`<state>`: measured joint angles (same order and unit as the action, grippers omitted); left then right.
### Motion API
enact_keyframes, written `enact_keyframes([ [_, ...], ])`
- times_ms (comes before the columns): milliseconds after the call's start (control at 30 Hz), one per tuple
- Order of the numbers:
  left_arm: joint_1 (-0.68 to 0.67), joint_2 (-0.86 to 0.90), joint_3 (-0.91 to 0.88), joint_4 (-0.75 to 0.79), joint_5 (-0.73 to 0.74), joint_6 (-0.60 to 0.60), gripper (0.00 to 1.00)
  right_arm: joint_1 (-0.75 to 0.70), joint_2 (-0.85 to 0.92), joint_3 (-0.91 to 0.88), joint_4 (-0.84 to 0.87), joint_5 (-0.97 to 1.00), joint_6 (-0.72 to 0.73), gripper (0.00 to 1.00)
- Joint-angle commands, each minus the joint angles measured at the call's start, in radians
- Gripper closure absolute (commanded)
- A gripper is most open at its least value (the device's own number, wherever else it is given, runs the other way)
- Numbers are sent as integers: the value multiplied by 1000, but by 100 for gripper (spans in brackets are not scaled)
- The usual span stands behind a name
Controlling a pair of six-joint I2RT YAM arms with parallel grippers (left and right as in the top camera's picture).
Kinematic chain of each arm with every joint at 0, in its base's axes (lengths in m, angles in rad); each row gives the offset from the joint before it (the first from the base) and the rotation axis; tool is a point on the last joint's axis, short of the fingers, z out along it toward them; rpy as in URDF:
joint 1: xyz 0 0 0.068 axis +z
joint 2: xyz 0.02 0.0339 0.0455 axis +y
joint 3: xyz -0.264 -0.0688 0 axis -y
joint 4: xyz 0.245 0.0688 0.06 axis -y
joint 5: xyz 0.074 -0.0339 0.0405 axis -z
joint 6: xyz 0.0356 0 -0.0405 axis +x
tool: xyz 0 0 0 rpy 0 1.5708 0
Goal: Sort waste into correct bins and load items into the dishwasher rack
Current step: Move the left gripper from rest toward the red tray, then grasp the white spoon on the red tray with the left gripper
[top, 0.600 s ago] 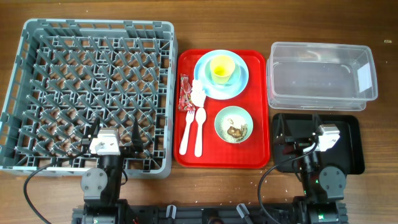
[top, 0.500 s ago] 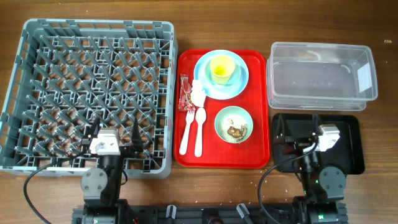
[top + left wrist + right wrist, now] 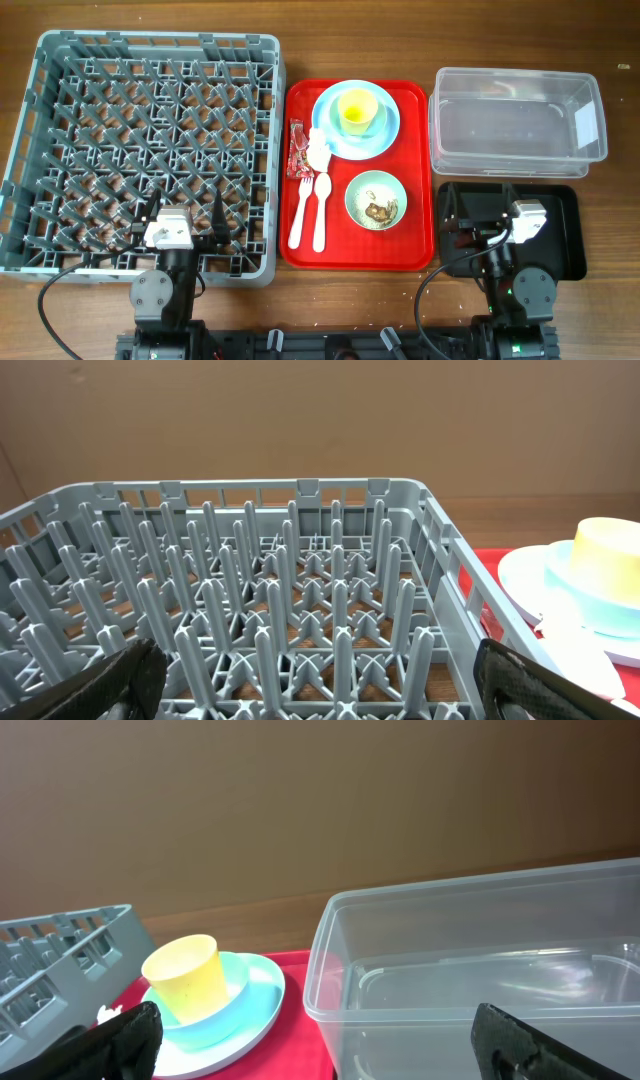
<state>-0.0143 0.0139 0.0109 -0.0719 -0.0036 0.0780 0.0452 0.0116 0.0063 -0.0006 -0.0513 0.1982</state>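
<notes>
The grey dishwasher rack (image 3: 160,40) fills the left of the table. My left gripper (image 3: 181,214) hangs open over its near edge, nothing between its fingers (image 3: 110,685). On the red serving tray (image 3: 358,255) lie a light blue plate (image 3: 385,135) carrying a yellow cup (image 3: 358,110), a pale green bowl (image 3: 375,190) with brown scraps (image 3: 380,211), a red wrapper (image 3: 297,150), a white napkin (image 3: 318,152), and a white fork (image 3: 298,215) and spoon (image 3: 321,210). My right gripper (image 3: 480,212) is open and empty above the black tray (image 3: 565,235), facing the clear tub (image 3: 480,920).
The clear tub (image 3: 515,72) stands at the back right, just behind the black tray, with a white label on its right wall. The rack, the red tray and the bins stand close side by side. Bare wooden table shows along the edges.
</notes>
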Motion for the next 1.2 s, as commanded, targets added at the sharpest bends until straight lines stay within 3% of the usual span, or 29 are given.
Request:
enact_keyframes([
  [0, -7, -6, -5, 0, -13, 19, 0, 2, -4, -1, 3, 13, 12, 0],
  [100, -7, -6, -5, 11, -13, 20, 0, 2, -4, -1, 3, 13, 12, 0],
  [233, -7, -5, -5, 18, 161, 19, 0, 2, -4, -1, 3, 12, 12, 0],
  [333, -7, -5, 2, 174, 268, 16, 0, 2, -4, -1, 3, 13, 12, 0],
  [433, -7, 5, 122, 203, 331, -203, 0, 2, -4, -1, 3, 13, 12, 0],
  [500, -7, 67, 246, 195, 405, -246, 0, 2, -4, -1, 3, 13, 12, 0],
  [600, -7, 282, 507, 65, 534, -243, 0, 2, -4, -1, 3, 13, 12, 0],
  [700, -7, 645, 865, -212, 742, -243, 0, 2, -4, -1, 3, 13, 11, 0],
  [767, -7, 838, 1030, -332, 803, -244, 0, 2, -4, -1, 3, 13, 12, 0],
  [900, -7, 1031, 1096, -350, 1028, -251, 0, 2, -4, -1, 3, 13, 12, 0],
  [967, -7, 1085, 1096, -449, 1088, -245, 0, 2, -4, -1, 3, 12, 12, 0],
  [1000, -7, 1098, 1095, -482, 1088, -228, 11, 2, -4, -1, 3, 13, 12, 0],
  [1100, -10, 1152, 1094, -681, 1064, -122, 76, 2, -4, -1, 3, 13, 11, 0],
  [1133, -17, 1163, 1093, -743, 1021, -98, 85, 2, -4, -1, 3, 13, 11, 0],
  [1167, -30, 1170, 1089, -795, 968, -81, 89, 2, -4, -1, 3, 13, 11, 0],
])
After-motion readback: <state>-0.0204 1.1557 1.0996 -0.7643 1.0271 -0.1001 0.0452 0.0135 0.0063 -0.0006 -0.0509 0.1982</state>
